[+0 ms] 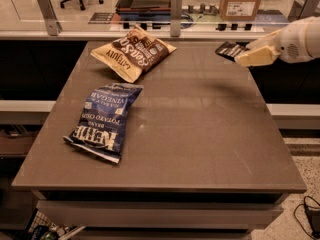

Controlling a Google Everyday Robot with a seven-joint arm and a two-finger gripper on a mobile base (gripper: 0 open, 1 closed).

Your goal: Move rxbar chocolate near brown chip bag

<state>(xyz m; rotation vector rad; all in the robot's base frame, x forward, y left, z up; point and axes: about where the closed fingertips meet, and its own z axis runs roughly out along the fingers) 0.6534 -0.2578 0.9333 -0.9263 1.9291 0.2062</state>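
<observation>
The rxbar chocolate [229, 49], a small flat black wrapper, is held in the air above the table's far right part. My gripper [246, 53] comes in from the right and is shut on the bar's right end. The brown chip bag [134, 53], tan and dark brown with large lettering, lies at the table's far left-centre, well to the left of the bar. The bar's shadow falls on the table below it.
A blue Kettle chip bag [103, 119] lies on the left half of the grey table [200, 134]. A rail with metal posts [175, 6] runs behind the table. A cardboard box [242, 0] stands beyond it.
</observation>
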